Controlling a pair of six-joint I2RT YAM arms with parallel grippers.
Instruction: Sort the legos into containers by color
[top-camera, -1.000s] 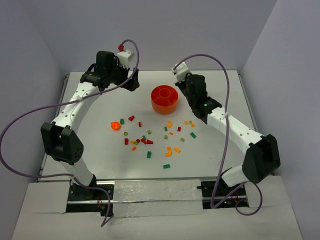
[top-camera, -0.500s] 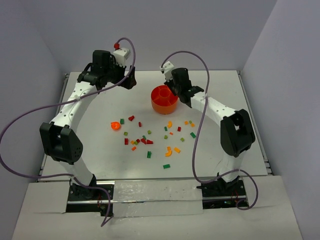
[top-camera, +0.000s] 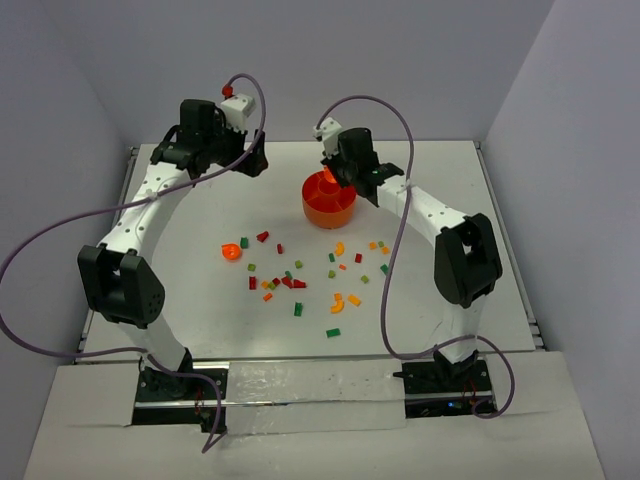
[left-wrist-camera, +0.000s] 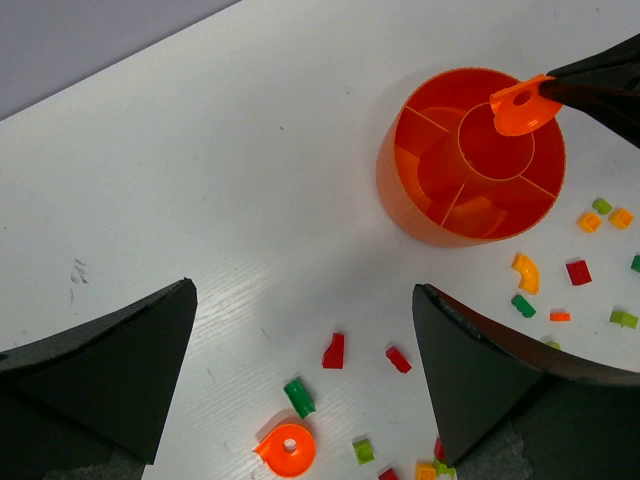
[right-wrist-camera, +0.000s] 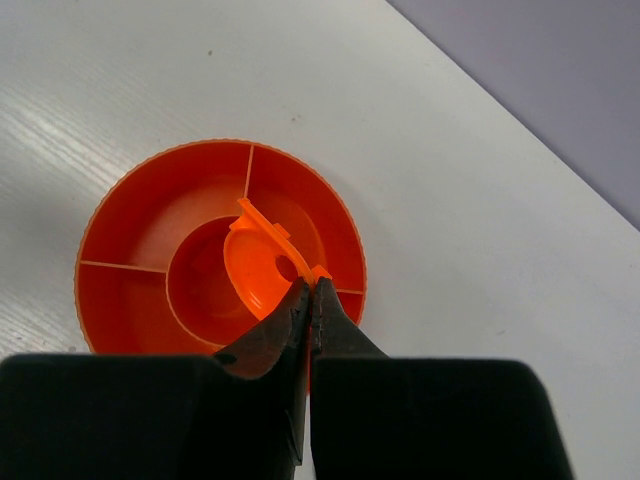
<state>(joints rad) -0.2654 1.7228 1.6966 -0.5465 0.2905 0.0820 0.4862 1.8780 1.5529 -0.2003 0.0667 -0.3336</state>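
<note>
**Held piece.** A flat round orange plastic lego piece (right-wrist-camera: 255, 265) with one hole is pinched by its edge between the closed jaws of the right gripper (right-wrist-camera: 308, 290). It hangs tilted over the central cup of the round orange plastic bowl (right-wrist-camera: 100, 220).

**Risk.** The hold is on a thin edge only, so the piece may pivot or slip on release. Because it is tilted and about as wide as the cup, it could catch on the cup's rim or slide into a neighbouring compartment. Orange on orange also makes its landing hard to check.

**Containers.** The cup and the outer compartments that show appear bare. The right wrist's fingers hide the nearest compartment. In the left wrist view a paler patch in one compartment cannot be told from a reflection.

**Surroundings.** The small red, green, orange and yellow plastic bricks (top-camera: 295, 282) lie scattered on the white table (top-camera: 210, 310), near the bowl but apart from it. A second round orange piece (left-wrist-camera: 288, 448) lies among them. The left gripper (left-wrist-camera: 303, 300) hovers above the table with jaws wide apart, holding nothing.
</note>
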